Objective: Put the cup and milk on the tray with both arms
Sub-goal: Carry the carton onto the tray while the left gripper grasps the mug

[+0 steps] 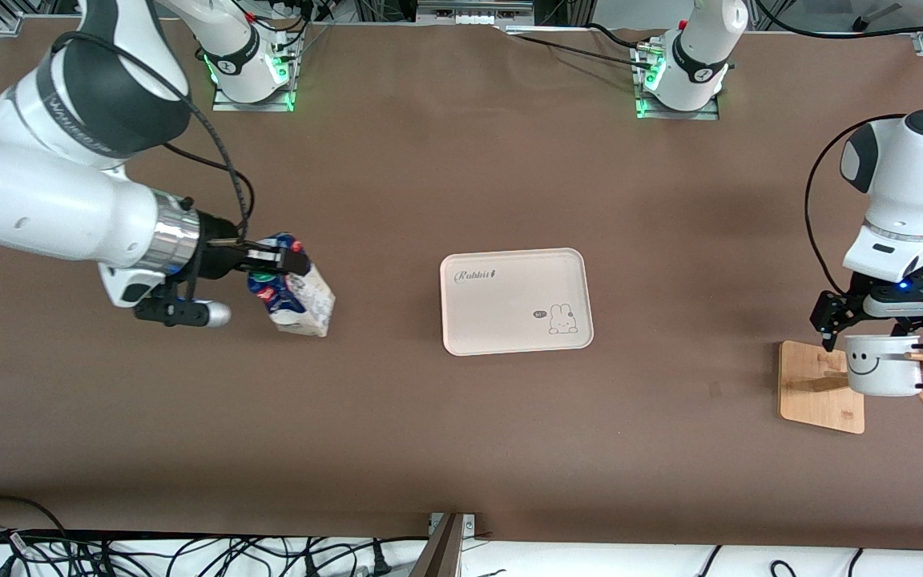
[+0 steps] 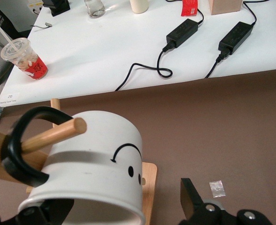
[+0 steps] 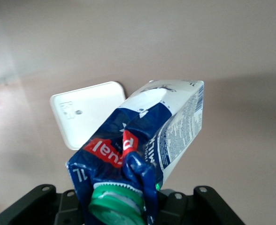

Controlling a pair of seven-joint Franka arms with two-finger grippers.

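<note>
The milk (image 1: pixel 295 293) is a blue-topped carton with a green cap (image 3: pixel 115 205), tilted in the air above the table toward the right arm's end. My right gripper (image 1: pixel 273 258) is shut on its crumpled top (image 3: pixel 128 187). The cream tray (image 1: pixel 509 276) lies flat mid-table and also shows in the right wrist view (image 3: pixel 84 110). The cup (image 1: pixel 880 367) is a white smiley mug, and it hangs by its black handle (image 2: pixel 13 152) on a peg (image 2: pixel 58 135) of the wooden rack. My left gripper (image 1: pixel 870 330) is open, and its fingers (image 2: pixel 190 197) straddle the cup's rim (image 2: pixel 114 208).
The wooden rack base (image 1: pixel 818 393) sits near the left arm's end of the table. A small scrap (image 2: pixel 217 188) lies on the brown table. A white side table holds a plastic drink cup (image 2: pixel 23 58) and power adapters (image 2: pixel 181 32). Cables (image 1: pixel 189 553) run along the table's front edge.
</note>
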